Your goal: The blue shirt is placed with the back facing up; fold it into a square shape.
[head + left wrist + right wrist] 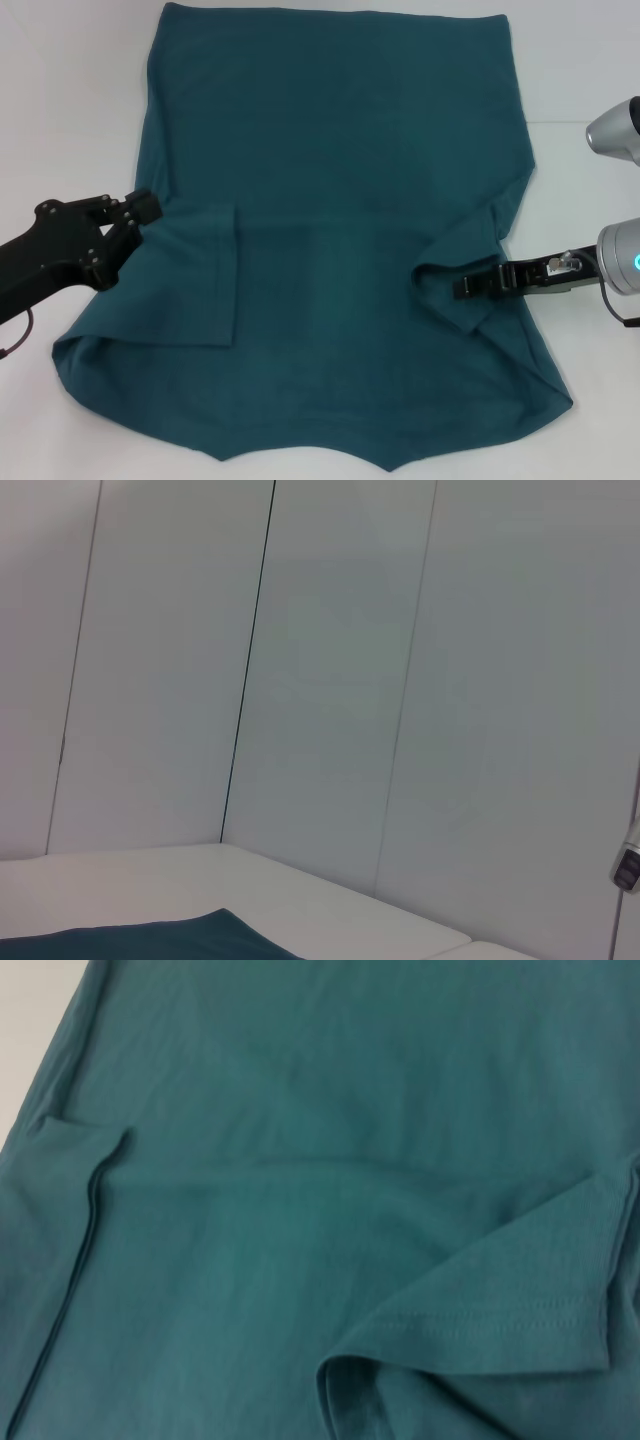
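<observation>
The blue shirt (pixel 340 180) lies flat on the white table with its plain side up, and it fills most of the head view. Both short sleeves are turned inward over the body: the left sleeve (pixel 190 290) lies flat, and the right sleeve (pixel 460 250) is creased. My left gripper (pixel 135 220) is nearly shut at the shirt's left edge, beside the left sleeve's fold. My right gripper (pixel 472 287) reaches in from the right, low over the folded right sleeve. The right wrist view shows the shirt (pixel 300 1110) and that sleeve's stitched hem (pixel 500 1305). A corner of the shirt (pixel 150 940) shows in the left wrist view.
Bare white table (pixel 60 100) borders the shirt on the left, right and far side. Pale wall panels (pixel 330 680) stand behind the table. A silver joint of the right arm (pixel 615 130) hangs over the right edge.
</observation>
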Tool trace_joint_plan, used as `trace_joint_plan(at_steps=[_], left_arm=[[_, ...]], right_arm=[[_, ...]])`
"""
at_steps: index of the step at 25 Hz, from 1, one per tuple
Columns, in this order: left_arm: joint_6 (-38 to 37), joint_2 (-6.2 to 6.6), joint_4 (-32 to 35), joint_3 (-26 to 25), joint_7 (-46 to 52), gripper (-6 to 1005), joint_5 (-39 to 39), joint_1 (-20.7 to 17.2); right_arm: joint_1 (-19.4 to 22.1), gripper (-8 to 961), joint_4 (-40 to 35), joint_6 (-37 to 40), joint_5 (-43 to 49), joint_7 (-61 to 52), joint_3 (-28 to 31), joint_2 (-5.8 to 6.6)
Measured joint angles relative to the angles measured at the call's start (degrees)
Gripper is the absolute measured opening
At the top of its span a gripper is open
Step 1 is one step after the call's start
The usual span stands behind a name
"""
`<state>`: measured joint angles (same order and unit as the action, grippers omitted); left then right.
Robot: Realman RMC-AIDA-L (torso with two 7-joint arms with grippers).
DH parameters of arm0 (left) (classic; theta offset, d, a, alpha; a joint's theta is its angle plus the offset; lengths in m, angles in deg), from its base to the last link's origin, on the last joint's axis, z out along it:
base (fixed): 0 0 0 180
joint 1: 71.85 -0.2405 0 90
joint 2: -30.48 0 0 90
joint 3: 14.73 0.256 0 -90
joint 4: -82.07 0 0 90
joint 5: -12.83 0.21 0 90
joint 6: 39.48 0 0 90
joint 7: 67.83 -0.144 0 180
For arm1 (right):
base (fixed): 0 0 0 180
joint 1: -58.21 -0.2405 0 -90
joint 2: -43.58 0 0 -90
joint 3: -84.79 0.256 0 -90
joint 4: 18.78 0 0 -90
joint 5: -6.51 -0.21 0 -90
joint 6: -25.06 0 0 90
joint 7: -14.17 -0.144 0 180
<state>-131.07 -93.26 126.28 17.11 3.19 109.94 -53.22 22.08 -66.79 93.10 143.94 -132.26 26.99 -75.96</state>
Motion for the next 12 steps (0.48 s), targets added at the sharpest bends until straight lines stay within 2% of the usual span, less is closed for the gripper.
trace_joint_plan(at_steps=[12], left_arm=[[0.0,0.0,-0.1,0.1,0.0,59,0.0,0.0]], right_arm=[[-1.4,625,1.8,3.5,-6.7,0.5,-2.8,-0.59]])
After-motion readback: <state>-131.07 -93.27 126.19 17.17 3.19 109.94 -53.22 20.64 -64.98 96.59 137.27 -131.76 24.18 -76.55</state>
